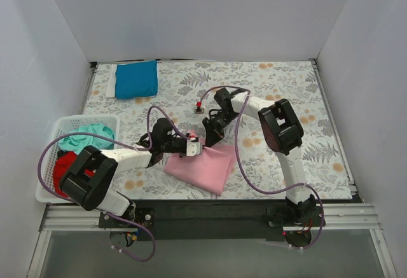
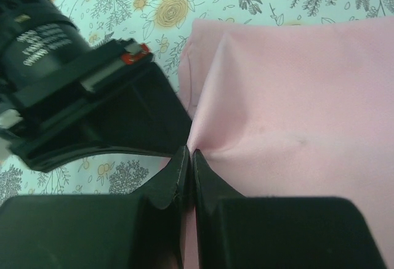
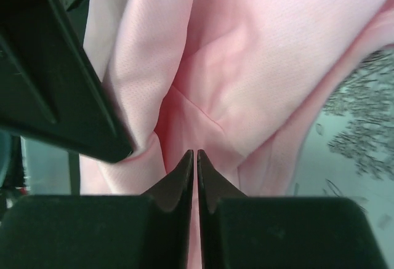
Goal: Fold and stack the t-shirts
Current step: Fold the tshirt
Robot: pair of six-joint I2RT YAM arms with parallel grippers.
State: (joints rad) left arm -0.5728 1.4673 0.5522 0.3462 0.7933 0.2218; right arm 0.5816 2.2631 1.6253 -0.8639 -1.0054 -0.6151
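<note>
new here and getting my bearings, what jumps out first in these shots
The left gripper pinches the pink t-shirt at mid-table, with the right gripper shut close by. A folded blue t-shirt lies at the far left, and the white basket at the near left holds a mint green t-shirt and a red t-shirt.

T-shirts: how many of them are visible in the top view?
4. The pink t-shirt lies mid-table, the blue t-shirt folded at the far left, the mint green t-shirt and red t-shirt in the white basket, which may hide more.
</note>
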